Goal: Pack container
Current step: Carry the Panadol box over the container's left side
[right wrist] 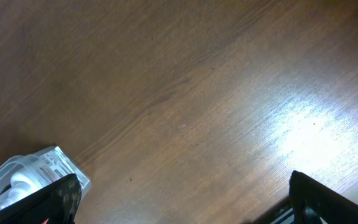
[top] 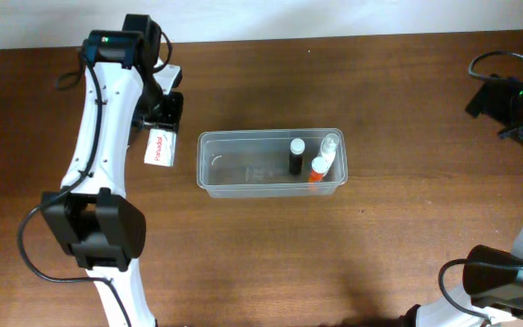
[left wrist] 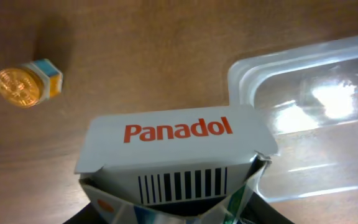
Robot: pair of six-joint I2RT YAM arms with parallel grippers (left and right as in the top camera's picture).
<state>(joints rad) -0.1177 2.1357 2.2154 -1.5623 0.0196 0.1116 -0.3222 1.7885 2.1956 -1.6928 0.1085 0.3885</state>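
The clear plastic container (top: 209,171) lies in the middle of the table. In it, at its right end, stand a black bottle (top: 296,156), an orange bottle (top: 318,169) and a white bottle (top: 330,145). My left gripper (top: 160,123) is shut on a white Panadol box (top: 157,149), held just left of the container. In the left wrist view the box (left wrist: 173,146) has its end flap open, and the container's corner (left wrist: 247,74) is to the right. My right gripper (right wrist: 182,193) is open and empty, over bare table far to the right of the container (right wrist: 58,163).
A small bottle with an orange cap (left wrist: 27,82) stands upright on the table left of the box. The right arm's base and cables (top: 516,91) sit at the far right edge. The table is dark wood.
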